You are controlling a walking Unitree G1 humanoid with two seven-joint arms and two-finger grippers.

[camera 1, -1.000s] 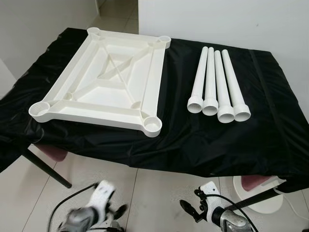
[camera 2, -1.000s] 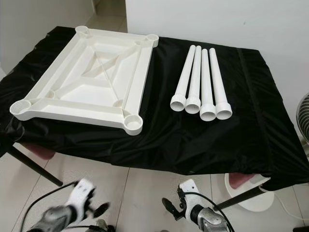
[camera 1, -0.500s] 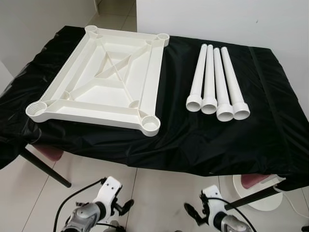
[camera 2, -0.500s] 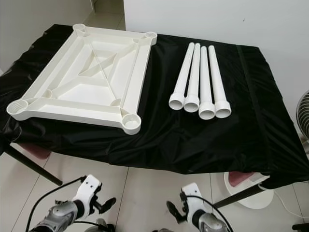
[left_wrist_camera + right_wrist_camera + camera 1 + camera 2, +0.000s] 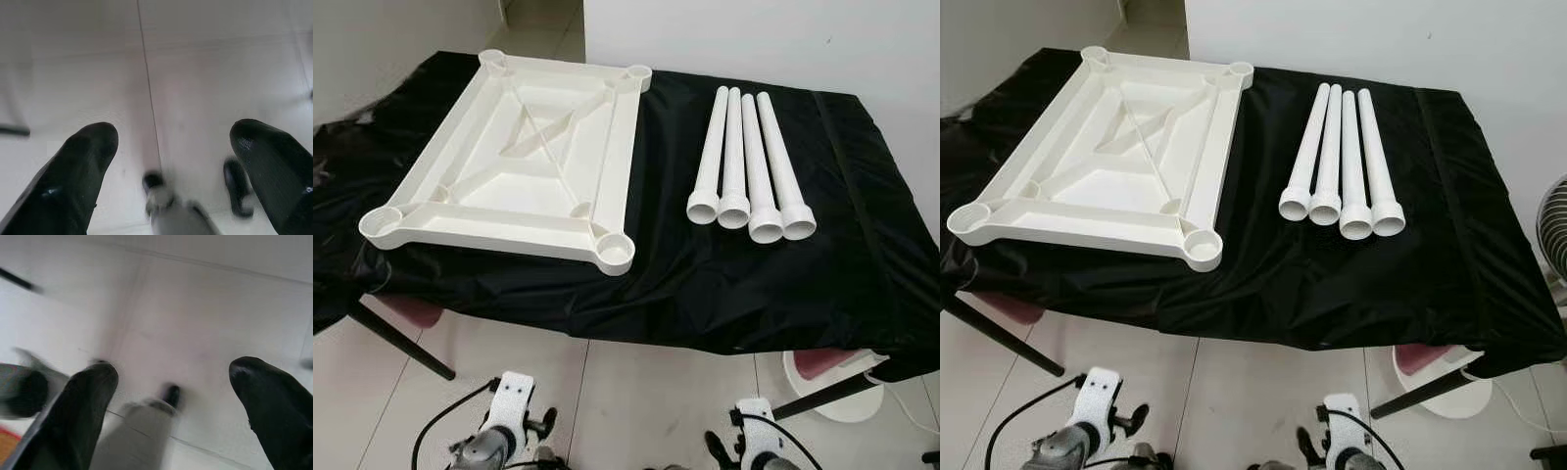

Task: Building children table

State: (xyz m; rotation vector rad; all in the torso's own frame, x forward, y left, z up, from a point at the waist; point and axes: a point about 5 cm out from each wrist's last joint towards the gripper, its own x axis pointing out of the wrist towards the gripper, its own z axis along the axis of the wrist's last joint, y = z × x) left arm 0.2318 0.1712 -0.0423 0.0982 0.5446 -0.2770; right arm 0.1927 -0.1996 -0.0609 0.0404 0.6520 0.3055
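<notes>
While nothing is gripped yet, the main risk sits with the biggest item: the black cloth [image 5: 724, 284] draped over the table [image 5: 401, 338] looks slick and loose, so a push or a one-sided lift on the white tabletop panel [image 5: 514, 162] could drag the cloth and slide everything toward the near edge. The panel lies upside down on the table's left half, ribs and four corner sockets facing up, its near-right socket [image 5: 616, 254] close to the near edge; pressing a leg in there off-axis could tip the panel or jam the leg, judging by the snug-looking round socket. Four white tube legs [image 5: 749, 171] lie side by side on the right half, touching each other, flared open ends toward the robot; being round, a nudge on one would likely roll the rest, and a pinch on a smooth tube may slip. Both arms hang low below the table edge, well apart from the parts. Left claw [image 5: 171, 147] is spread wide, holding nothing, aimed down at the tiled floor [image 5: 205, 63]. Right claw [image 5: 171, 382] is likewise wide apart and empty, aimed at the floor. Raising either arm straight up could catch the cloth's hanging hem.
</notes>
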